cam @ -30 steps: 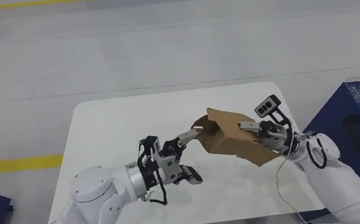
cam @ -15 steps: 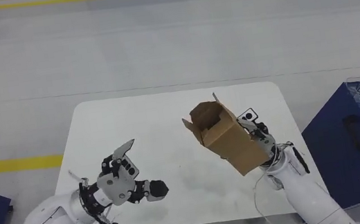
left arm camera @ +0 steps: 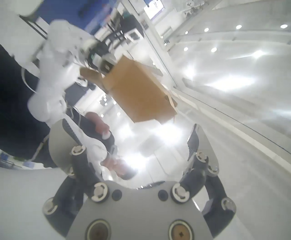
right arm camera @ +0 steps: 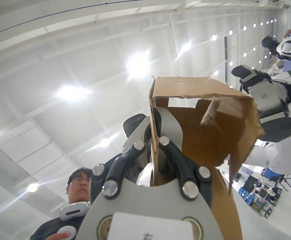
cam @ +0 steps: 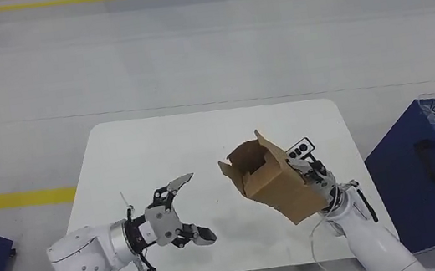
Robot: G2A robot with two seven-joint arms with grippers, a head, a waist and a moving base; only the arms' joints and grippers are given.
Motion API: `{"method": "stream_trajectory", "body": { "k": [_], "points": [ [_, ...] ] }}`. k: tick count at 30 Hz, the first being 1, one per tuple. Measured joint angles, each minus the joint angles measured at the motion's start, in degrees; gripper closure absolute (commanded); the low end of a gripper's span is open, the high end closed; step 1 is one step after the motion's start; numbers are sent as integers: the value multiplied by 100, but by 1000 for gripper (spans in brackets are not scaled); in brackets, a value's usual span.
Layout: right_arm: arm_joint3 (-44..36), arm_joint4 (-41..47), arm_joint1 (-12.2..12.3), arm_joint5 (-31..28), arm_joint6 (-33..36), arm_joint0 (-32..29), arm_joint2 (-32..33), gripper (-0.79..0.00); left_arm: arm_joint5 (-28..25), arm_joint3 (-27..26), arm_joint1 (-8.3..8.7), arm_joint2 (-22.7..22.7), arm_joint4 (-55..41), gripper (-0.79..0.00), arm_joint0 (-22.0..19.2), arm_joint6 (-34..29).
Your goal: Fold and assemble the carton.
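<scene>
You're holding brown cardboard carton (cam: pixel 268 180) up off white table (cam: pixel 160 144) — right gripper (right arm camera: pixel 155 127) clamping one side wall, finger each side. Carton tilting, open mouth facing left gripper (cam: pixel 198 208), its jaws standing wide apart, empty, well clear of carton. Body looking squared into tube; end flaps (right arm camera: pixel 210 112) hanging loose, untucked — you're likely facing flap folding and closing on both ends.

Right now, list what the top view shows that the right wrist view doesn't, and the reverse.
Top view alone: the white table. Right wrist view alone: one carton wall clamped between the right gripper's jaws, plus a ragged inner flap. Both: the open-ended carton, held by that gripper, and the left gripper, jaws open.
</scene>
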Motion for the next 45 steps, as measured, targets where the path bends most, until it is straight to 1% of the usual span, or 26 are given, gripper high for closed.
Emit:
{"method": "stream_trajectory", "body": {
  "k": [5, 8, 16, 22, 30, 34, 39, 42, 45],
  "points": [
    [-46, -228, -12, -28, 87, -42, 97, 0, -15, -240, 48, 224, 511, -785, 6, -173],
    [-63, -409, -19, -9, 162, -64, 108, 0, -202, -336, 57, 283, 543, -785, 33, -295],
    [-102, -716, -51, -50, 253, -51, 143, 0, -164, -538, 84, 481, 611, -785, -10, -282],
    [-79, -853, -89, -145, 263, -10, 152, 0, -100, -489, 96, 645, 614, -785, -106, -240],
    [30, -1161, -126, -268, 496, 78, 142, 0, 101, -258, 91, 845, 510, -785, -379, 25],
    [90, -1123, -146, -260, 486, 126, 182, 0, 28, -184, 89, 837, 396, -785, -474, 62],
    [193, -1133, -167, -185, 459, 206, 228, 0, -134, -217, 108, 631, 158, -785, -450, 7],
    [213, -1248, -168, -126, 513, 221, 244, 0, -46, -296, 126, 551, 67, -785, -433, 60],
    [207, -1385, -167, -91, 614, 227, 253, 0, 17, -368, 138, 566, 52, -785, -442, 78]
  ]
}}
